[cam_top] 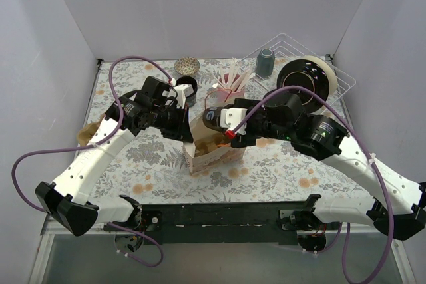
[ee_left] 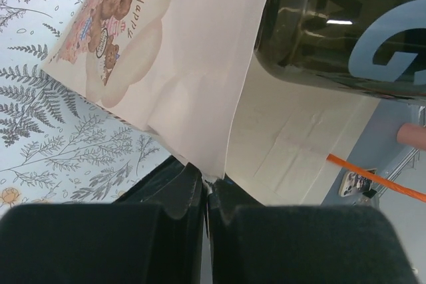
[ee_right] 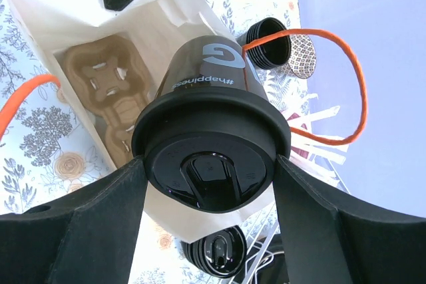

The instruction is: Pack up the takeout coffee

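The takeout coffee (ee_right: 212, 108), a black cup with a glossy black lid, hangs tilted over the mouth of the open paper bag (ee_right: 166, 11). My right gripper (ee_right: 210, 164) is clamped on its lid rim, one finger on each side. From above, the cup (cam_top: 211, 118) sits just over the bag (cam_top: 212, 154) at the table's middle. My left gripper (ee_left: 208, 184) is shut on the bag's upper edge (ee_left: 200, 84), holding it open. The cup's side (ee_left: 333, 31) shows close above the bag's inner wall. A brown cardboard cup carrier (ee_right: 110, 98) lies inside the bag.
A lidless black cup (cam_top: 186, 90) and a patterned disc (cam_top: 188, 66) stand behind the bag. A pink holder of straws (cam_top: 229, 88) is beside them. A wire rack (cam_top: 313, 58) at the back right holds a grey-blue tumbler (cam_top: 265, 63), a black dish and a cream dish. Spare black lids (ee_right: 223, 257) lie below the cup.
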`<state>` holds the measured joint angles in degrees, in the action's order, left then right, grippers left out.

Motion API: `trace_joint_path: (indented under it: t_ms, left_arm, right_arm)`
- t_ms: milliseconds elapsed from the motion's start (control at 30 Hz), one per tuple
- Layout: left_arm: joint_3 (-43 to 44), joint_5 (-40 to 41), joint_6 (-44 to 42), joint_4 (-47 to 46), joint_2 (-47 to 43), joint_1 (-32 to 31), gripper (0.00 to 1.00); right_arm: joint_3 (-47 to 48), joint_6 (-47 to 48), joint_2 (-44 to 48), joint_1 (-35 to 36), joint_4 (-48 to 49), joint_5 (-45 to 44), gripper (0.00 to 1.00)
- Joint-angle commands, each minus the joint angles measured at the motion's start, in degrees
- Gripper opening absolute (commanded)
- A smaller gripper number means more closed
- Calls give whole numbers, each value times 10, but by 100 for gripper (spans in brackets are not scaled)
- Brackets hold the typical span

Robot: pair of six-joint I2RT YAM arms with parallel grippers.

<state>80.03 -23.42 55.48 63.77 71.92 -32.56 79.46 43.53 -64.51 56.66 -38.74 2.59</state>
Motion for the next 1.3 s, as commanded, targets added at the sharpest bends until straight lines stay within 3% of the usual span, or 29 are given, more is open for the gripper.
trace_joint_path:
  t_ms: [0, 200, 400, 567, 700, 833, 1267]
  left_arm:
    - [18, -10, -34, 7, -6, -2, 3]
    - [19, 55, -120, -48, -30, -3, 3]
    - [-43, 1, -137, -163, -96, -3, 2]
    - [-92, -1, -144, -216, -117, -3, 0]
    - [-116, -24, -152, -247, -124, -3, 0]
    - [-148, -40, -172, -265, -132, -3, 0]
    - [-195, -28, -204, -271, -148, -3, 0]
  right_arm:
    - [11, -13, 6, 2, -2, -2, 58]
    - [43, 0, -39, 2, -53, 2, 58]
    - [66, 28, -83, 7, -92, -70, 57]
    - [99, 11, -114, 14, -88, -78, 58]
    - [37, 14, -122, 26, -50, -121, 58]
    - [-81, 26, -90, 26, 65, -135, 58]
    - [-178, 30, -102, 26, 112, -210, 61]
